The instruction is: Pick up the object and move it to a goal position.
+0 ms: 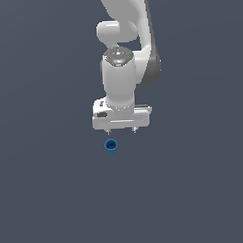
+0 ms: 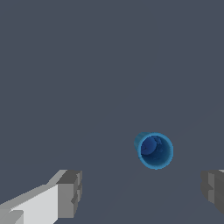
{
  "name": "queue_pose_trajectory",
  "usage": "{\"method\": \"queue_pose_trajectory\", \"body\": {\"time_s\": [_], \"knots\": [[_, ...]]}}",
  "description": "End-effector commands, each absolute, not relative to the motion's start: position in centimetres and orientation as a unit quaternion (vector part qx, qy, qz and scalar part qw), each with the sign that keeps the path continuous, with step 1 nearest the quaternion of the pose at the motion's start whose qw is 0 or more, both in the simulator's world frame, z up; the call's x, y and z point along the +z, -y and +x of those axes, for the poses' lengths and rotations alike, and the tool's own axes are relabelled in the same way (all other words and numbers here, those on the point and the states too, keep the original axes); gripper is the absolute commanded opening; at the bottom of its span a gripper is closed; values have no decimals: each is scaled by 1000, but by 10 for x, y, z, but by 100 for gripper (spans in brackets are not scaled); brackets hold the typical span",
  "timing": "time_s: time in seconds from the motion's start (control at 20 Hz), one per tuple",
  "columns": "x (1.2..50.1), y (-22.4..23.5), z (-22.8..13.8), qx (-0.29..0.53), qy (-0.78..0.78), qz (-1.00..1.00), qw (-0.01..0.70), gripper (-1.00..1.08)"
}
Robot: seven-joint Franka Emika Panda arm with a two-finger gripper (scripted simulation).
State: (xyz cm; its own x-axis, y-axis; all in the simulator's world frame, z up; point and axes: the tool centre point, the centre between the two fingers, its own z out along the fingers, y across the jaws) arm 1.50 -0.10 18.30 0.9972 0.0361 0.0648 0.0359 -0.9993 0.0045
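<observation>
1. Blue was the one colour that stood out on my screen: the object [image 1: 111,146], a tiny round cup-like cylinder with a darker hollow centre, stood upright on the flat grey surface [image 1: 46,197].
2. In the exterior view I saw the white arm [image 1: 121,48] hanging above it, wrist pointing down, with the tool [image 1: 122,130] at its lower end.
3. The object sat just below the tool in that view, a little toward the exterior view's left of the tool's middle, and apart from it; nothing touched the cup.
4. I read the tool as spread wide: the wrist view showed its two grey fingertips [image 2: 70,193] well apart at opposite edges of the picture, with bare surface between them.
5. In the wrist view the object [image 2: 155,151] lay clear of both fingertips, nearer to one of them than the other, and not on the line between them.
6. Its rim looked a brighter blue than its inside, and I could look straight down into the hollow.
7. I could not tell from either view how high the tool hung above the surface.
</observation>
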Motion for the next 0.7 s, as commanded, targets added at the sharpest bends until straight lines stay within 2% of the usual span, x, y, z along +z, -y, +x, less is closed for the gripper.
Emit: {"method": "queue_pose_trajectory", "body": {"time_s": [0.0, 0.65], "knots": [[183, 1, 15, 32, -18, 999, 2, 100], [190, -10, 12, 28, -35, 999, -8, 100]]}}
